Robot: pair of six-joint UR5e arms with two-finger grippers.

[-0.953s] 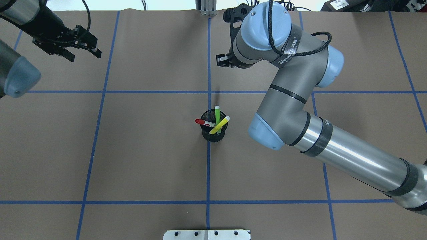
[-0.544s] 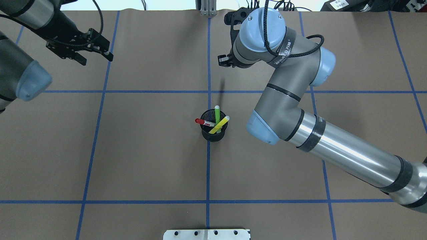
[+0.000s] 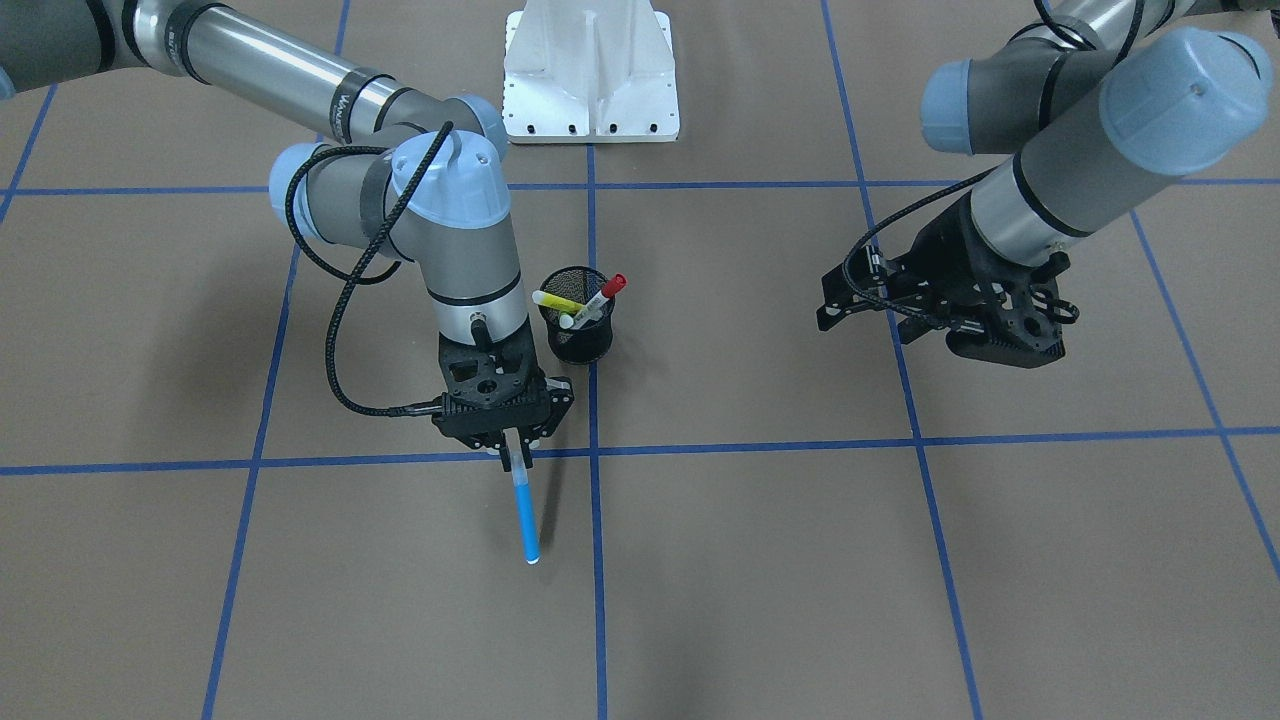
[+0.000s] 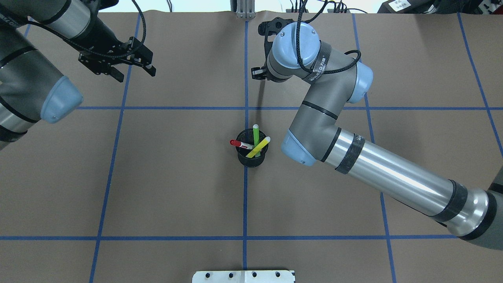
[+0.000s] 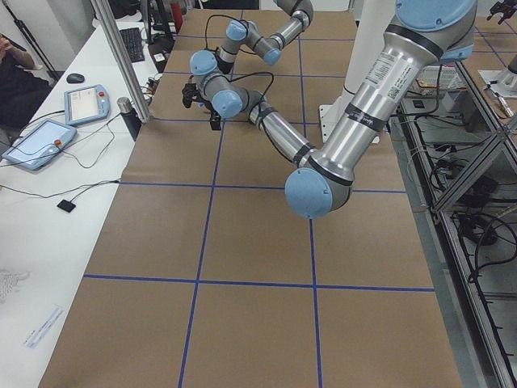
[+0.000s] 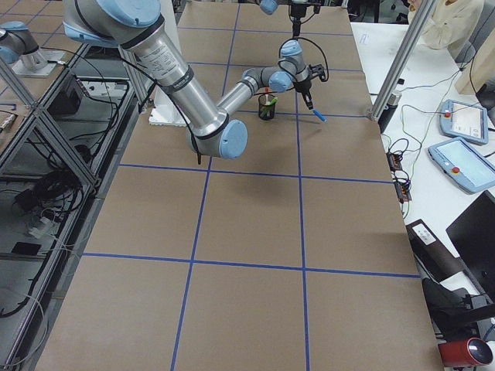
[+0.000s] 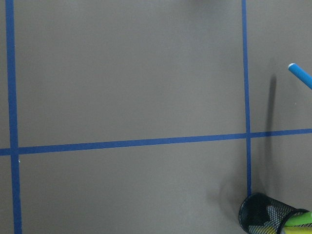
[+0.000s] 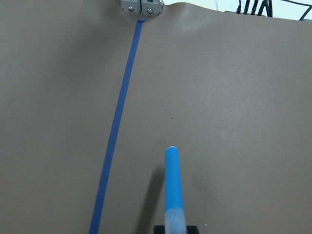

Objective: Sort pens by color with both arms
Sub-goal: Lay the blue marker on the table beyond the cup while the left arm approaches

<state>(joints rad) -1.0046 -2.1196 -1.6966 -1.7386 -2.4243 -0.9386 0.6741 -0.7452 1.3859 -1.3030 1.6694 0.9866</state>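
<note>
Blue pen (image 3: 524,510) in right jaws, left jaws wide; three pens (image 4: 256,135) in one mesh cup (image 4: 251,162).

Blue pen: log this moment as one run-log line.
right gripper: shut on blue pen | left gripper: open, empty | cup: red pen, green pen, yellow pen inside

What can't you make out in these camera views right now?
- The blue pen: hidden in the overhead view beneath the right arm wrist.
- Lower ends of the green pen, yellow pen and red-capped pen: hidden inside the mesh cup.
- The right gripper jaws: cut off by the right wrist view's bottom edge.
</note>
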